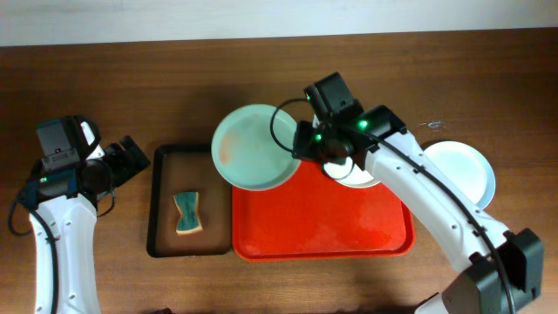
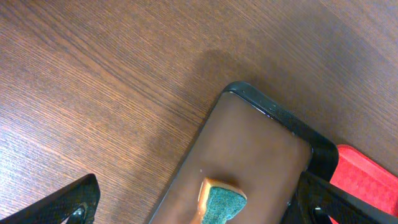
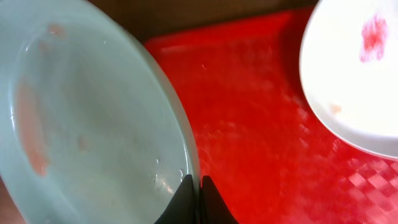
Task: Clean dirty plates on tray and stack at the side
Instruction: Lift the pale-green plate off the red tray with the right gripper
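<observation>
Green plate (image 1: pixel 253 146) hangs over the tray's (image 1: pixel 323 228) far-left corner, our right gripper (image 3: pixel 194 190) pinching its rim. Wiping looks next: our left gripper (image 1: pixel 131 157), jaws wide, needs the sponge (image 1: pixel 187 214).

Overhead straight down, wrist views close, all sharing red tray (image 1: pixel 323 228)

I count three plates: one pale green plate (image 1: pixel 248 144), one white plate (image 3: pixel 339 93) and one pale blue plate (image 1: pixel 466 170). There are two trays: one red tray (image 1: pixel 323 228) and one black-rimmed brown tray (image 1: pixel 167 187). There is one sponge (image 1: pixel 187 214). My pincers number two: left pincer (image 1: pixel 132 153) and right pincer (image 3: pixel 194 198).
</observation>
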Robot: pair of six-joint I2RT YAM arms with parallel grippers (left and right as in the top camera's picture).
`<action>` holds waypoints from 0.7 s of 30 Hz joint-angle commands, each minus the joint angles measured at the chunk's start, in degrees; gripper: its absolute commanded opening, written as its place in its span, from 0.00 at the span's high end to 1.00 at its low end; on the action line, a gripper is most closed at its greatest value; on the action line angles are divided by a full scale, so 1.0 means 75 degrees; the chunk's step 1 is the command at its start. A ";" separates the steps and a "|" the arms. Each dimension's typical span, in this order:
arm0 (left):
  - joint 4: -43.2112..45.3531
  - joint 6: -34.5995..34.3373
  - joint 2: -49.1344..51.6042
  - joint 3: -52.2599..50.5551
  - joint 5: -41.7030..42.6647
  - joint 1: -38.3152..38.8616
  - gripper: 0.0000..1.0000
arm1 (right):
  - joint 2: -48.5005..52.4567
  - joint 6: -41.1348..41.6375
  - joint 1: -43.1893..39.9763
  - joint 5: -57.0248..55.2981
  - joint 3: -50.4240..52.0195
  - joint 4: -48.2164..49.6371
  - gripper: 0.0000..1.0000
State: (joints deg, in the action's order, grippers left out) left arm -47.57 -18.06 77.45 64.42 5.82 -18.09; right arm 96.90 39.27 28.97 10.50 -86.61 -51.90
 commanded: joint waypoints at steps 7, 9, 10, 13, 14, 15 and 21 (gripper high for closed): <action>-0.0006 -0.0076 -0.0087 0.0154 0.0082 -0.0026 0.01 | 0.0632 0.0291 0.0428 0.0029 -0.0291 0.0941 0.96; -0.0006 -0.0073 -0.0087 0.0154 0.0082 -0.0026 0.01 | 0.0632 0.0358 0.0629 -0.0114 -0.0291 0.1166 0.96; -0.0006 -0.0076 -0.0087 0.0154 0.0079 -0.0009 0.01 | 0.0632 0.0437 0.0775 -0.0169 -0.0289 0.1294 0.96; -0.0006 -0.0073 -0.0064 0.0154 0.0079 -0.0012 0.01 | 0.0632 0.0635 0.1233 -0.0868 -0.0289 0.1457 0.96; -0.0009 -0.0073 -0.0064 0.0154 0.0082 -0.0009 0.01 | 0.0632 0.0635 0.1352 -0.0895 -0.0289 0.1614 0.96; -0.0009 -0.0073 -0.0064 0.0154 0.0079 -0.0012 0.01 | 0.0632 0.0635 0.1431 -0.0901 -0.0289 0.1763 0.96; -0.0006 -0.0073 -0.0064 0.0154 0.0079 -0.0012 0.01 | 0.1154 0.0892 0.1900 -0.1282 -0.0289 0.2492 0.96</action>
State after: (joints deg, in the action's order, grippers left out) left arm -47.55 -18.06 77.45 64.42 5.85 -18.09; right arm 102.43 45.10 41.82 2.92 -87.48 -34.52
